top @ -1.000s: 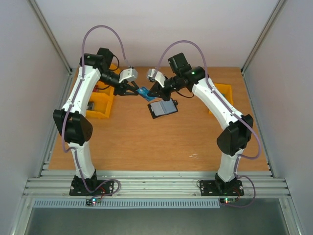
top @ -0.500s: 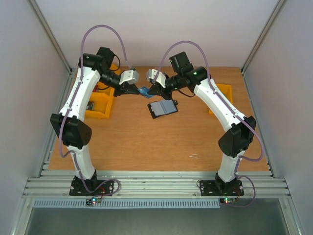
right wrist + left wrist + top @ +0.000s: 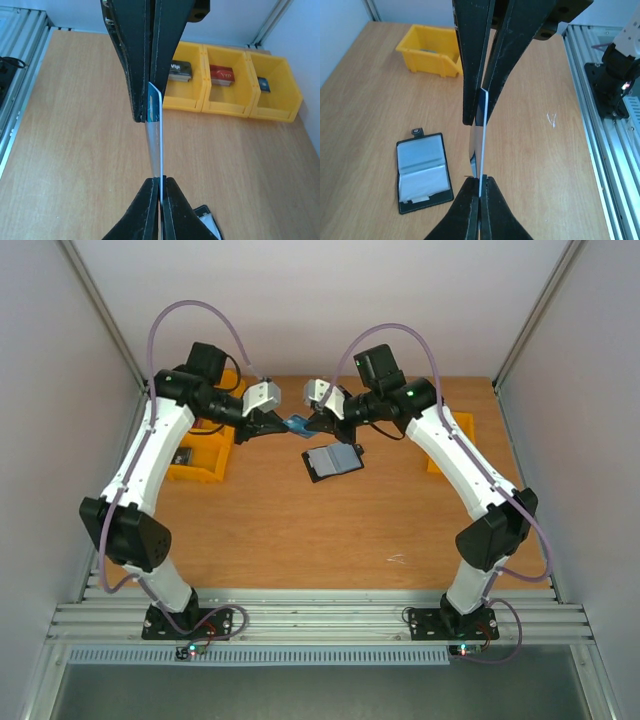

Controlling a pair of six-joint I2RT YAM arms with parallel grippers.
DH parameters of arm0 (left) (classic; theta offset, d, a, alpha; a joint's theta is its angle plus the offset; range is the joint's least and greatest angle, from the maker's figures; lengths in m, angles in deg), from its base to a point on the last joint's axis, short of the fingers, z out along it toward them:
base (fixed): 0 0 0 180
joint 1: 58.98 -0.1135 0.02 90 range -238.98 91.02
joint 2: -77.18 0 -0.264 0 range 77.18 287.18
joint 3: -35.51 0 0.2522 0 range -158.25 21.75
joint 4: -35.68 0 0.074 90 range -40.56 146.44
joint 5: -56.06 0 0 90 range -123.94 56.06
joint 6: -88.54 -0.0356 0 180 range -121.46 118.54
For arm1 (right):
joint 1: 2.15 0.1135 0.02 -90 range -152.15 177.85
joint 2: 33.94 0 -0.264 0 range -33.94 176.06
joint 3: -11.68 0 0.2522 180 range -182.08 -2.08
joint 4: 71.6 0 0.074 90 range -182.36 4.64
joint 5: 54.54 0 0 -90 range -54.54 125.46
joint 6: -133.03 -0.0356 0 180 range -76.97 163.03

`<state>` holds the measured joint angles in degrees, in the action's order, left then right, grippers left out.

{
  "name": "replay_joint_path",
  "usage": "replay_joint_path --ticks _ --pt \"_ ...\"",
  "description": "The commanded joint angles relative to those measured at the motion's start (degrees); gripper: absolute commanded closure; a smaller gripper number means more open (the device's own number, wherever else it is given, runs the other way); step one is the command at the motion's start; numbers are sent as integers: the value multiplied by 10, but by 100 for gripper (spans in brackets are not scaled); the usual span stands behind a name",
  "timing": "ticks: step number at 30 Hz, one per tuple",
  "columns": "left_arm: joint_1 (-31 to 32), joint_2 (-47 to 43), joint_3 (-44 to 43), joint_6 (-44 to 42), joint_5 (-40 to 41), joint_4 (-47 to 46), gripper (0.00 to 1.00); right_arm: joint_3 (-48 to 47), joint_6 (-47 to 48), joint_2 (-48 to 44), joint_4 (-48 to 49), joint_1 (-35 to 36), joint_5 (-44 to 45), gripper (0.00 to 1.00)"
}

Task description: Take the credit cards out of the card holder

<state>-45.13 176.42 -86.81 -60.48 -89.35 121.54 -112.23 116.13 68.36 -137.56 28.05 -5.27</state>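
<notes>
Bridging both clamped jaws: 1 card

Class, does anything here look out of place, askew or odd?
One oddity: the pale blue plastic card hangs above the wooden table, pinched at opposite ends by left gripper and right gripper together. The black bifold card holder lies open, flat.
</notes>
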Motion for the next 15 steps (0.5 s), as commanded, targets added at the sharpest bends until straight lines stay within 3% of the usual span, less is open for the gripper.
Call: replay_joint_path --ticks 1,5,10,12,14,15 --pt "10 -58 60 51 -76 -78 100 24 -2 -36 49 3 3 98" --pt "10 -104 121 76 -103 -133 100 21 -13 -48 52 4 -27 89" --pt "6 -172 200 193 -132 -275 100 54 -68 -91 104 2 -38 43" --pt "-4 -210 259 330 -163 -404 100 71 -134 -114 138 -12 -60 28" --pt "-15 -255 346 489 -187 -602 100 80 -229 -128 176 -37 -132 3" --pt "-18 -278 394 553 -186 -707 100 83 -288 -134 201 -47 -175 2"
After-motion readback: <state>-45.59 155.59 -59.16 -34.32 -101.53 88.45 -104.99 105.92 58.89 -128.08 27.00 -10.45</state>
